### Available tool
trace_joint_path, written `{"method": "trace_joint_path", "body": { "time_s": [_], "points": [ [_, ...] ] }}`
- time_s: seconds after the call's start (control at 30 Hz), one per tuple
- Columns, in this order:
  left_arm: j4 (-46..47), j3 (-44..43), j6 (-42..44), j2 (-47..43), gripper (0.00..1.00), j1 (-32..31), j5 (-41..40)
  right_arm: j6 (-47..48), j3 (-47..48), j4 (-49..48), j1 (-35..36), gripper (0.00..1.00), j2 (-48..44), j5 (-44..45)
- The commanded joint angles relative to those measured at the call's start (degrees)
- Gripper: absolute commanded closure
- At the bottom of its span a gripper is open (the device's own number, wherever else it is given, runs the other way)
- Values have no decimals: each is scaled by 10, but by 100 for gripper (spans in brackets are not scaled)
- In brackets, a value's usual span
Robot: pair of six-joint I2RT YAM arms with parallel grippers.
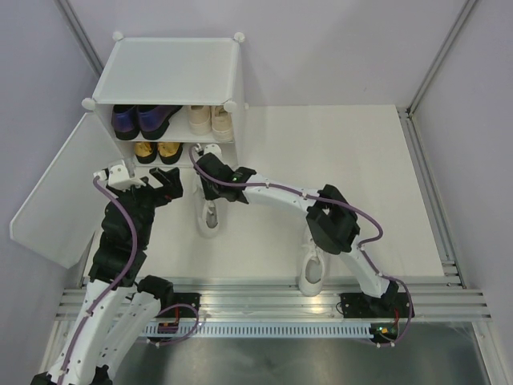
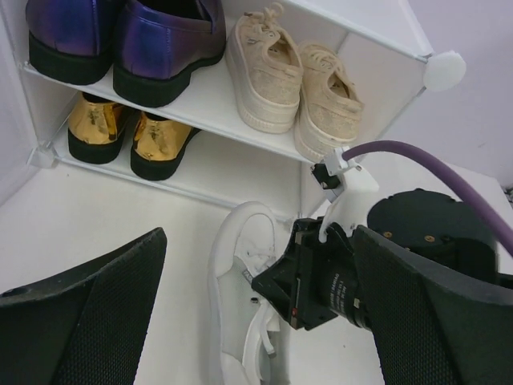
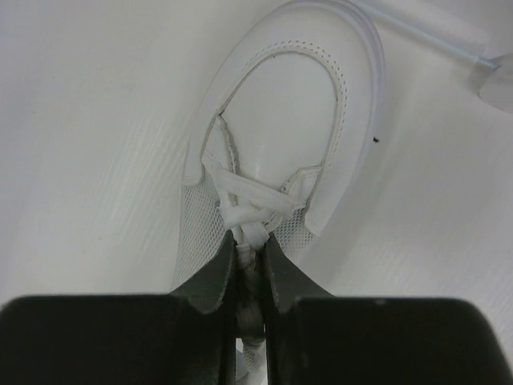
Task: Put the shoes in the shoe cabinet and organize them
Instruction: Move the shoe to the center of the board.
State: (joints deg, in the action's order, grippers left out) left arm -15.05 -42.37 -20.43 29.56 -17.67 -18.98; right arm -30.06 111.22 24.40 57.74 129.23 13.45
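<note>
Two purple loafers; two gold heels; four sneakers; one cabinet.

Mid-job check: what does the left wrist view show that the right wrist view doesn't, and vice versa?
Only left wrist: the shoe cabinet, with purple loafers and beige sneakers on the upper shelf and gold heels on the lower one. Only right wrist: the toe cap of the white sneaker in full. Both: that white sneaker lying on the white table, and the right tool shut on its laces.
</note>
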Motion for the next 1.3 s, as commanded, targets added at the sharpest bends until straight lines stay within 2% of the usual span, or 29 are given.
{"method": "trace_joint_path", "body": {
  "time_s": [0.0, 0.27, 0.53, 0.73, 0.77, 0.83, 0.87, 0.9, 1.0, 1.27],
  "points": [
    [-7, -3, -31, -8, 0, -11, -44, -11, 63, -58, -19, 99, 21, 35],
    [-12, -7, -25, -4, 0, -46, -57, -30, 141, -95, -44, 99, 91, 40],
    [-14, -9, -20, -9, 0, -70, -67, -18, 160, -150, -47, 97, 117, 55],
    [-14, -10, -16, -10, 0, -76, -62, 17, 156, -222, -48, 80, 131, 43],
    [-14, -10, -16, -9, 0, -76, -62, 19, 156, -230, -50, 68, 132, 46],
    [-14, -9, -16, -8, 0, -76, -61, 22, 156, -235, -52, 56, 132, 53],
    [-14, -8, -16, -8, 0, -76, -61, 23, 156, -236, -54, 47, 132, 54],
    [-14, -8, -16, -8, 0, -76, -60, 23, 155, -236, -56, 44, 132, 49],
    [-11, -8, -8, -8, 0, -76, -59, 33, 141, -238, -57, 39, 117, 31],
    [-2, -3, 4, -15, 0, -71, -67, 58, 50, -255, -47, 42, 64, -33]
  ]
}}
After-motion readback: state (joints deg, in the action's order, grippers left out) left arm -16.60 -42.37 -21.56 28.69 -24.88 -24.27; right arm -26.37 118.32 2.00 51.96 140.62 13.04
